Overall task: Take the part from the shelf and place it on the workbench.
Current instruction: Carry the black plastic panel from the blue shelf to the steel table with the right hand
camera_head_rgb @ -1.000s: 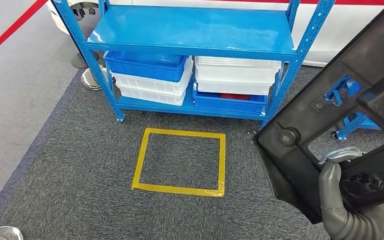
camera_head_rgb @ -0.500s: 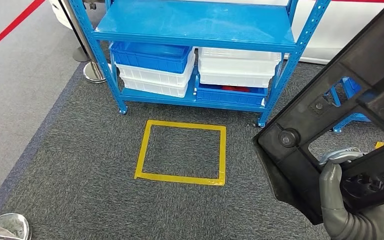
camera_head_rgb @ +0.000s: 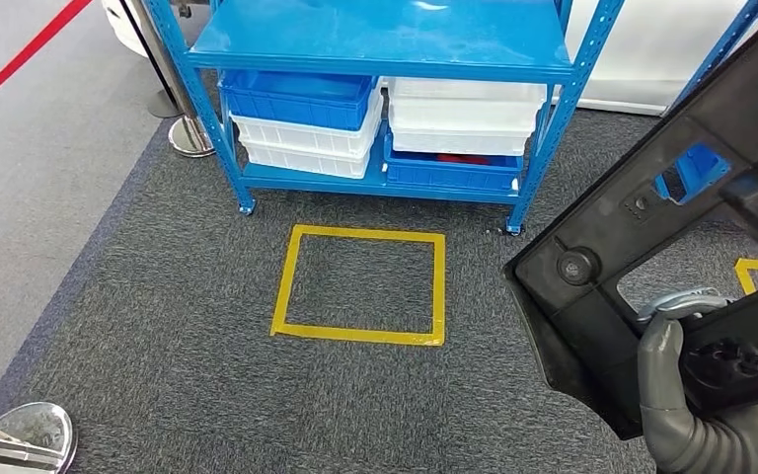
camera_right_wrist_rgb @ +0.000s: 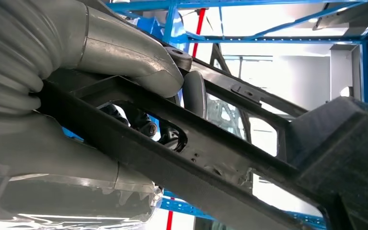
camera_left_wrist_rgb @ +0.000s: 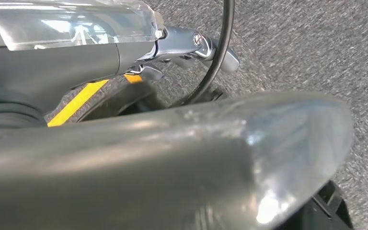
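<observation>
Camera view has swung since a second ago, sliding the blue shelf (camera_head_rgb: 385,89) upward. Right hand (camera_head_rgb: 696,405) still grasps the black part (camera_head_rgb: 651,247), right of the shelf. Left hand is open and empty.

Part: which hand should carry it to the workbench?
Right. The right hand already grips the part, thumb over a bar in the wrist view. The left hand is low over the carpet.

I see the part (camera_head_rgb: 651,247), a big black plastic frame with cutouts, tilted diagonally at right of frame; blue shelf (camera_head_rgb: 385,44) upper centre.
</observation>
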